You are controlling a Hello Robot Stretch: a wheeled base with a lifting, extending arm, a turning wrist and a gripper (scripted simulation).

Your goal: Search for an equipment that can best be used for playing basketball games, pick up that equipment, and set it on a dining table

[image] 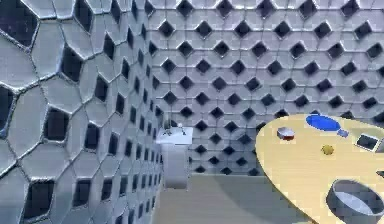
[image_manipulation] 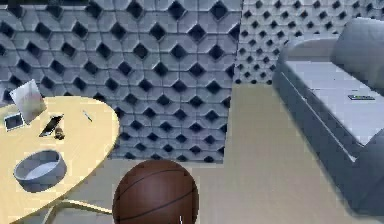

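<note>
Shows basketball low-centre in arm side view, just right of dining table rim, probably not over it; can't tell gripper state.

Brown basketball near round yellow table

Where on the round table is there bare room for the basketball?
Bare tabletop lies between the grey bowl and the small pale stick, toward the arm side view's right. It is crowded at the left, around the phone and propped tablet.
</note>
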